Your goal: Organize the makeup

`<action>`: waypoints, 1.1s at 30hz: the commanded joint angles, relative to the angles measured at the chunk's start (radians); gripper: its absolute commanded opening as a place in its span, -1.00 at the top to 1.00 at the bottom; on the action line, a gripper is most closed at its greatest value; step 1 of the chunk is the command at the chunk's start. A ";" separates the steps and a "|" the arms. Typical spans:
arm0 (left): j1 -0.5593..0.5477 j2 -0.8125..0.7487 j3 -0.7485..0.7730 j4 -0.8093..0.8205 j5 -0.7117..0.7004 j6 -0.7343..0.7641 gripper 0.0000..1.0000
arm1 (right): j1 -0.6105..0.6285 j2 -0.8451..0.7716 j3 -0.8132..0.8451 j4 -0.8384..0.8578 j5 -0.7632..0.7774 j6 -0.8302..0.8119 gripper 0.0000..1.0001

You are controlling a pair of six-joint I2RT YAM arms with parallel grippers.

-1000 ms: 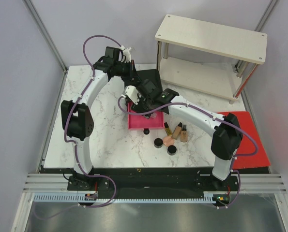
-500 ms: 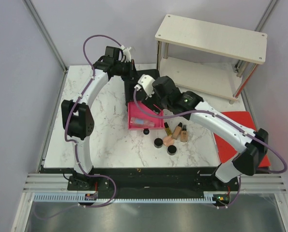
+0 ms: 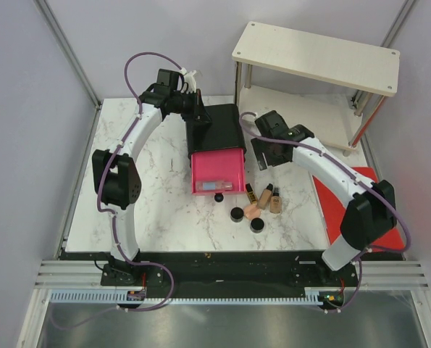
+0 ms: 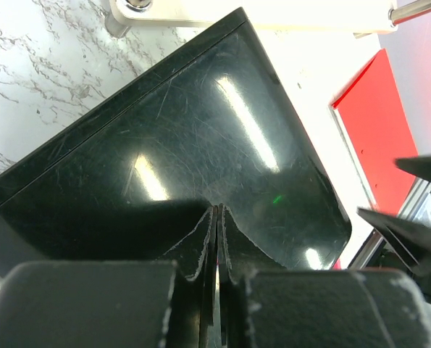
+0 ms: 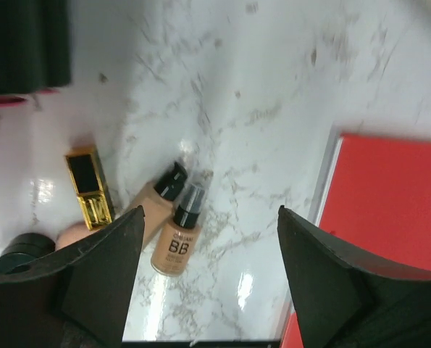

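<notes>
The makeup lies in front of an open pink drawer (image 3: 219,170): a gold-black tube (image 3: 250,193), two beige foundation tubes (image 3: 265,196) (image 3: 275,201), a peach puff (image 3: 253,211) and two round black jars (image 3: 236,214) (image 3: 257,225). A clear container (image 3: 216,185) lies in the drawer. My right gripper (image 3: 269,156) is open and empty, above the marble to the right of the drawer. The right wrist view shows it (image 5: 210,214) over the BB tube (image 5: 173,250), next to the gold-black tube (image 5: 88,196). My left gripper (image 3: 193,109) (image 4: 219,210) is shut, resting on the black box (image 4: 201,138).
The black box (image 3: 219,125) stands behind the drawer. A small black round item (image 3: 219,197) lies at the drawer's front edge. A two-tier white shelf (image 3: 316,58) stands at the back right. A red mat (image 3: 360,210) (image 5: 389,196) lies on the right.
My right gripper has moved away from the pink drawer and swung right. The clear container now lies in view in the drawer. The left arm has not moved.
</notes>
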 commanded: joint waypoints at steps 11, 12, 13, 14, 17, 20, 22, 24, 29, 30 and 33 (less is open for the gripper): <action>0.012 0.096 -0.043 -0.190 -0.127 0.086 0.88 | -0.052 0.110 -0.188 -0.135 -0.328 0.225 -0.43; 0.012 0.096 -0.043 -0.190 -0.124 0.086 0.88 | -0.053 0.112 -0.197 -0.132 -0.329 0.225 -0.41; 0.012 0.094 -0.043 -0.188 -0.126 0.086 0.88 | -0.053 0.113 -0.214 -0.129 -0.328 0.227 -0.39; 0.013 0.094 -0.045 -0.190 -0.124 0.086 0.88 | -0.053 0.112 -0.221 -0.127 -0.354 0.228 -0.36; 0.013 0.097 -0.048 -0.190 -0.123 0.089 0.88 | -0.061 0.112 -0.241 -0.119 -0.342 0.230 -0.32; 0.013 0.096 -0.050 -0.190 -0.120 0.089 0.88 | -0.078 0.106 -0.268 -0.112 -0.337 0.233 -0.30; 0.013 0.096 -0.051 -0.190 -0.120 0.089 0.88 | -0.085 0.104 -0.289 -0.101 -0.311 0.230 -0.29; 0.012 0.101 -0.048 -0.188 -0.120 0.089 0.88 | -0.093 0.109 -0.307 -0.084 -0.305 0.231 -0.28; 0.012 0.101 -0.050 -0.192 -0.121 0.091 0.88 | -0.107 0.132 -0.338 -0.015 -0.297 0.239 -0.27; 0.013 0.101 -0.050 -0.190 -0.121 0.091 0.88 | -0.108 0.136 -0.344 0.000 -0.297 0.242 -0.25; 0.013 0.102 -0.051 -0.190 -0.120 0.091 0.88 | -0.110 0.153 -0.346 0.042 -0.290 0.264 -0.14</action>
